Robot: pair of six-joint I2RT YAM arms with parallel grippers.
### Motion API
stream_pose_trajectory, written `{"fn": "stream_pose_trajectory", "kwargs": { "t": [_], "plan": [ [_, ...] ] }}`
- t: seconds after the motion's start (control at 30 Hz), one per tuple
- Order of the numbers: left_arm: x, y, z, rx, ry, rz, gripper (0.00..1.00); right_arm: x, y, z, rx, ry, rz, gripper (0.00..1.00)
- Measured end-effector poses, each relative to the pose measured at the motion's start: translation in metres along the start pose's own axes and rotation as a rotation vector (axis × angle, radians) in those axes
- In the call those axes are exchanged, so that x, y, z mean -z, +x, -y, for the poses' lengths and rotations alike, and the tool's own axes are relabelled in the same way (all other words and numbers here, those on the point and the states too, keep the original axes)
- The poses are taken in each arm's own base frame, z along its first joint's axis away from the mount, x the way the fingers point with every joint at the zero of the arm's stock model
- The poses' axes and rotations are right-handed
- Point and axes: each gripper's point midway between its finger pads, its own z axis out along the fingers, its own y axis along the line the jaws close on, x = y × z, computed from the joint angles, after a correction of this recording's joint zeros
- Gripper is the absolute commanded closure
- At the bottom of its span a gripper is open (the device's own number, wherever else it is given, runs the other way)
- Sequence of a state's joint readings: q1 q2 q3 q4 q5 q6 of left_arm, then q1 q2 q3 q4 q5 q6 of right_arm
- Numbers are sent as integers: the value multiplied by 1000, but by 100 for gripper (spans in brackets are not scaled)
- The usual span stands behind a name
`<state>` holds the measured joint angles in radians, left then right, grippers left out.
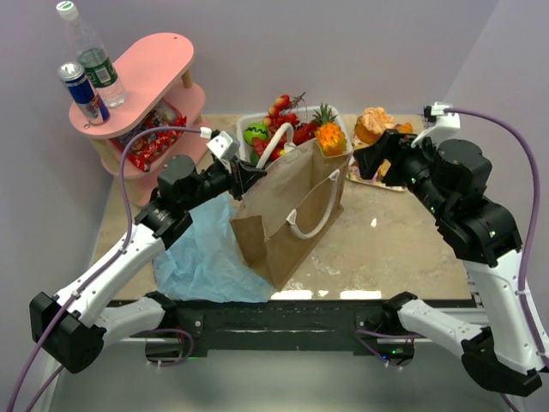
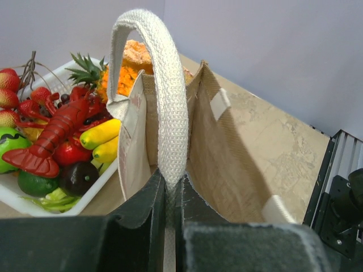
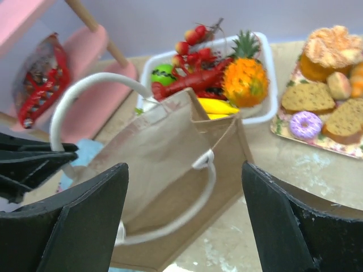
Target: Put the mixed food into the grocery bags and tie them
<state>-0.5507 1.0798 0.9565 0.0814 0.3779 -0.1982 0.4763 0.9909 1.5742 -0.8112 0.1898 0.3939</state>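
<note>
The brown paper bag stands mid-table with its mouth open. My left gripper is shut on its white handle, holding it up. My right gripper is open and empty, above the table right of the bag; the bag also shows in the right wrist view. The white basket behind the bag holds a red lobster, yellow bananas and a pineapple. The light-blue plastic bag lies flat left of the paper bag. A bottle and a blue can stand on the pink shelf.
The pink two-tier shelf at the back left holds red snack packets on its lower tier. A tray of bread and a donut lies at the back right. The wall runs close behind.
</note>
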Motion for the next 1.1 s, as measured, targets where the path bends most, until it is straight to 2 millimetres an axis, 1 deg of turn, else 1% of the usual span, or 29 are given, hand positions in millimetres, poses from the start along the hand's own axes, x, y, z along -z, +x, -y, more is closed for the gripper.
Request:
{"fn": "stream_pose_trajectory", "kwargs": {
  "t": [0.07,0.1,0.17,0.23,0.27,0.33,0.37,0.4,0.47,0.63,0.67,0.73,0.77,0.83,0.87,0.93,0.97,1.0,1.03,1.07,1.1],
  "plan": [
    [1,-3,2,-5,6,14,100,-4,2,-8,-25,-41,2,18],
    [2,-3,2,-5,7,17,100,-11,9,-14,-41,-69,-15,18],
    [2,-3,2,-6,9,26,100,-26,36,-19,-72,-105,-84,18],
    [3,-2,2,0,8,27,100,-46,77,-20,-111,-120,-183,18],
    [3,-2,3,1,9,29,100,-57,103,-17,-132,-114,-250,18],
    [3,-2,3,6,10,33,100,-69,146,-9,-164,-87,-356,18],
    [3,-2,3,7,10,35,100,-71,163,-5,-181,-75,-402,18],
    [3,-2,3,8,10,36,100,-72,175,-4,-201,-69,-429,18],
    [3,-3,3,9,11,39,100,-72,182,-6,-230,-80,-442,16],
    [3,-3,4,9,11,41,100,-78,176,-16,-290,-134,-390,20],
    [3,-3,3,9,11,40,100,-79,176,-17,-298,-138,-383,29],
    [3,-3,3,9,11,40,100,-82,178,-17,-311,-140,-376,42],
    [3,-3,3,9,11,40,100,-83,180,-17,-313,-140,-377,54],
    [3,-3,3,8,8,40,100,-84,184,-16,-320,-140,-379,66],
    [3,-3,2,9,1,40,100,-84,185,-16,-325,-137,-380,78],
    [3,-2,-5,13,-35,39,100,-84,185,-15,-326,-135,-374,84],
    [4,0,-12,20,-75,32,94,-83,184,-14,-326,-133,-372,86],
    [4,2,-20,29,-121,21,84,-82,183,-11,-325,-122,-360,89],
    [5,4,-30,38,-173,10,59,-80,182,-10,-323,-116,-354,89],
    [6,7,-41,49,-226,-5,47,-78,180,-8,-319,-110,-344,89],
    [7,10,-53,54,-280,-22,38,-76,177,-6,-313,-103,-330,89]
  ]
}}
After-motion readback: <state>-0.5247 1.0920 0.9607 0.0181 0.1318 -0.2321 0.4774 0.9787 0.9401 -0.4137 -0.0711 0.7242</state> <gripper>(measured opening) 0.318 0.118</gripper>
